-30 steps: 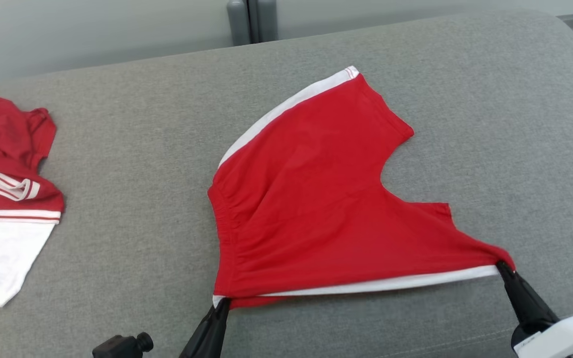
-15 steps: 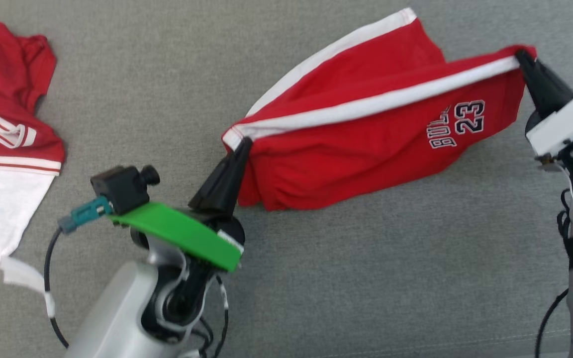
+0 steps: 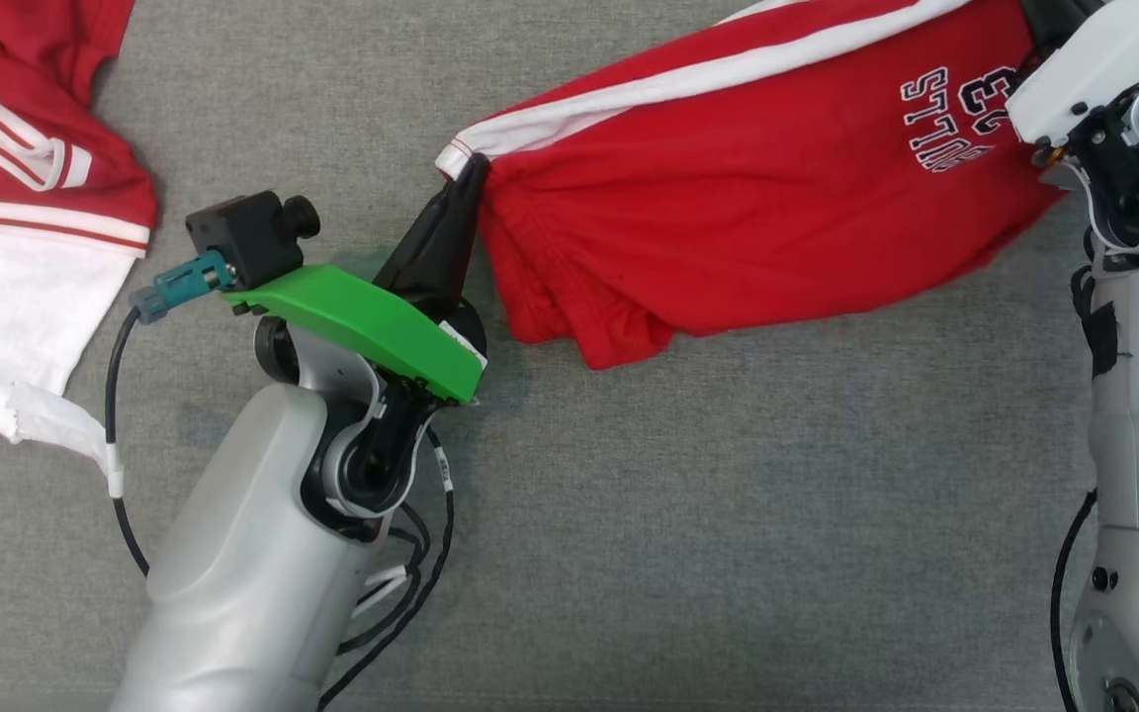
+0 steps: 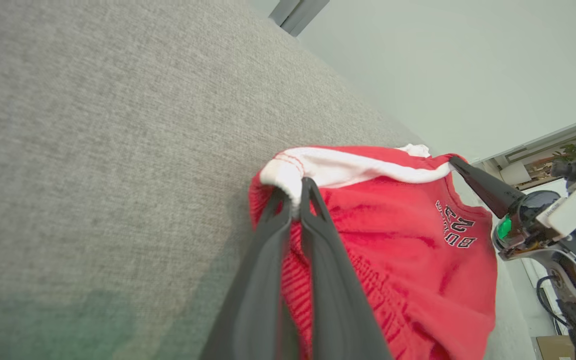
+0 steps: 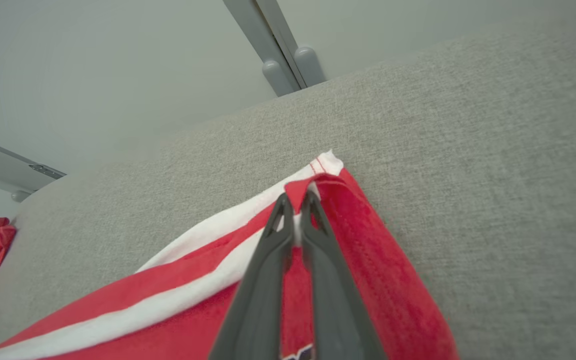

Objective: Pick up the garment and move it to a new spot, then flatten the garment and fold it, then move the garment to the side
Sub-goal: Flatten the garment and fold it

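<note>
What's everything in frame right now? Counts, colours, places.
shorts: one, red with white side stripes and a printed number, strung between both tools over the sofa
other garment: one, red and white, crumpled on the sofa to the robot's left
sofa: one, grey fabric, beneath everything
post: one, grey, behind the sofa's far edge
left tool: one, dark, shut on the shorts' corner at the gathered waistband end
right tool: one, dark, shut on the shorts' opposite corner, near the print
camera mount: one, green, on the left wrist
camera: one, black, on that mount's outer end
</note>
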{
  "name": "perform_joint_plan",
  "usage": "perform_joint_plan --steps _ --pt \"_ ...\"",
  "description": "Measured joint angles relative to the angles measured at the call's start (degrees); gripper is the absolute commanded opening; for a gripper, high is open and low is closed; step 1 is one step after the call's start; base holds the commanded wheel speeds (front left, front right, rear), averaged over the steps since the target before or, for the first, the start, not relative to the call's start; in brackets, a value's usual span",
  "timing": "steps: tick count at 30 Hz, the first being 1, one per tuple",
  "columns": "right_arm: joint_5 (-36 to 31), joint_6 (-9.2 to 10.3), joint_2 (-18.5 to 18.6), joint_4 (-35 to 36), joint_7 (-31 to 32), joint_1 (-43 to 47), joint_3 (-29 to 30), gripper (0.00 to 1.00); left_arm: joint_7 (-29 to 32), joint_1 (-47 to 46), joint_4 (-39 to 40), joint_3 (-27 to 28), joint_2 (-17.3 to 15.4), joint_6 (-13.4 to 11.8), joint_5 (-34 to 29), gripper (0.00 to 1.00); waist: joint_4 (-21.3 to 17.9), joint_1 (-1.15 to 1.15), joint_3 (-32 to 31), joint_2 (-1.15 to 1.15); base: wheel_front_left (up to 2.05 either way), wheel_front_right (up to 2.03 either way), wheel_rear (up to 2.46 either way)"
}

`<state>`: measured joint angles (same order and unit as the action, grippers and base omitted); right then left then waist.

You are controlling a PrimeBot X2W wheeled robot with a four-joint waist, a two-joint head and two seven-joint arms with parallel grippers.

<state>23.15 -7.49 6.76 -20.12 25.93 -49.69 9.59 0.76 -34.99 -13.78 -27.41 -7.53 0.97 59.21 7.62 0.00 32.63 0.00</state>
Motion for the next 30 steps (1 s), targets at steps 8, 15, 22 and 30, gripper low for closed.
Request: perform_joint_plan --steps 8,15,22,30 --pt "-0.1 0.0 0.3 -3.8 -5.9 -2.4 0.2 1.0 -2.6 -0.6 -0.6 -0.3 0.6 -0.2 -2.0 1.0 0.7 0.0 1.2 0.0 0.0 0.0 0.0" --pt "-1.3 0.0 6.6 0.4 -6.0 0.9 -6.5 1.0 -9.6 3.2 6.2 -2.2 -4.1 -4.5 -12.1 1.0 -0.3 0.0 0.0 0.0 0.0 0.0 0.0" --pt "-5.8 0.0 11.8 -0.3 0.6 4.4 -8.2 1.0 -15.1 8.3 13.9 -2.8 -6.5 -9.1 -22.7 1.0 -0.1 0.0 0.1 0.0 0.0 0.0 0.0" --pt "-2.6 0.18 8.0 -3.9 3.7 3.7 -7.9 0.0 -15.8 13.7 16.0 0.3 -6.0 -7.4 -29.0 1.0 0.9 0.0 -0.3 0.0 0.0 0.0 0.0"
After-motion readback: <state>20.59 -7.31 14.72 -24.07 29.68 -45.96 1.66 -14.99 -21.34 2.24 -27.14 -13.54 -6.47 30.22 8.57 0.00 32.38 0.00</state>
